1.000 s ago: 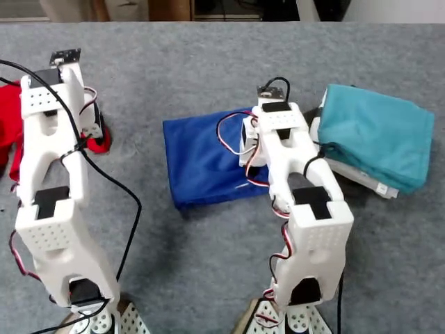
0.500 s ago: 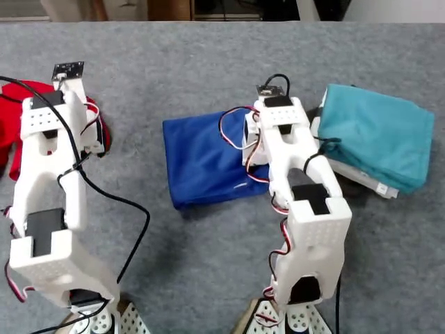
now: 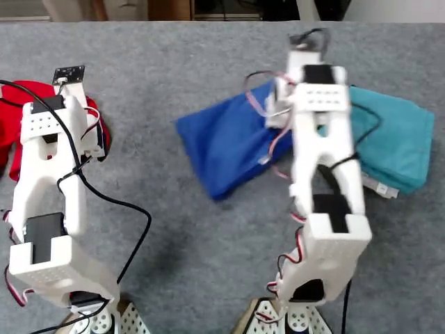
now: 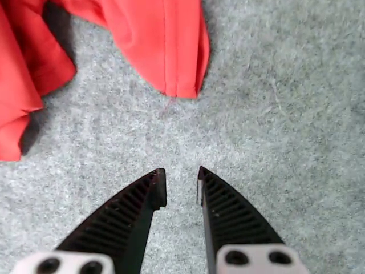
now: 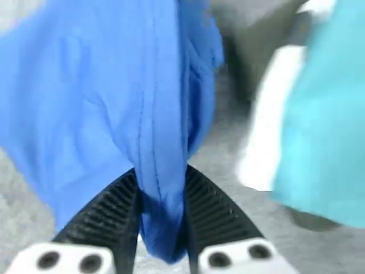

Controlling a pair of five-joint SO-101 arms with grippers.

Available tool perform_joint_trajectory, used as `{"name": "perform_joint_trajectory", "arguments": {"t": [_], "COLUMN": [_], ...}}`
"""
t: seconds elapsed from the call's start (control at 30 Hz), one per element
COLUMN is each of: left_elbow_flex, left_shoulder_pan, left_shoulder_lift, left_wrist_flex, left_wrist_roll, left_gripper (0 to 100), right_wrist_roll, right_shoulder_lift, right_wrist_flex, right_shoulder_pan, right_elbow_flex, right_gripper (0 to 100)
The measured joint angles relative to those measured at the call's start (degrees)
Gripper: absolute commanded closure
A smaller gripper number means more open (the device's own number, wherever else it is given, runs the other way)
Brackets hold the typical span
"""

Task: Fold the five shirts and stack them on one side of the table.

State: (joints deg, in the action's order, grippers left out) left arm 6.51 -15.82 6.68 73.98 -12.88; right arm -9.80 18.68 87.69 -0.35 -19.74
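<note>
A folded blue shirt (image 3: 229, 142) lies mid-table, tilted, its right edge lifted. My right gripper (image 5: 161, 197) is shut on the blue shirt (image 5: 114, 103), pinching a bunched fold; in the high view that gripper (image 3: 288, 122) sits at the shirt's right edge. Right of it is a stack with a teal shirt (image 3: 389, 136) on top and a white shirt (image 3: 368, 182) beneath; the teal shirt (image 5: 325, 114) shows past the blue one. A crumpled red shirt (image 3: 17, 118) lies at the far left. My left gripper (image 4: 181, 185) stands open over bare carpet, short of the red shirt (image 4: 114, 45).
The table is covered in grey carpet (image 3: 208, 250). Cables loop from the left arm (image 3: 49, 181) across the front left. The right arm (image 3: 327, 209) stands between the blue shirt and the stack. Wooden furniture (image 3: 167, 8) lies beyond the far edge.
My right arm has swung toward the far side and lifted, dragging the blue shirt up and to the right so it now lies tilted. My left arm has shifted slightly back.
</note>
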Motion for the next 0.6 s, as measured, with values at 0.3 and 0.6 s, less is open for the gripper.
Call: {"name": "perform_joint_trajectory", "arguments": {"t": [0.3, 0.6], "left_elbow_flex": [0.0, 0.0], "left_shoulder_pan": [0.0, 0.0], "left_shoulder_lift": [0.0, 0.0], "left_wrist_flex": [0.0, 0.0], "left_wrist_roll": [0.0, 0.0], "left_gripper": [89, 89], "right_wrist_roll": [8.2, 11.4], "right_shoulder_lift": [0.0, 0.0], "right_wrist_flex": [0.5, -2.8], "right_shoulder_pan": [14.1, 24.8], "right_elbow_flex": [-10.8, -12.2], "right_gripper": [99.5, 99.5]}}
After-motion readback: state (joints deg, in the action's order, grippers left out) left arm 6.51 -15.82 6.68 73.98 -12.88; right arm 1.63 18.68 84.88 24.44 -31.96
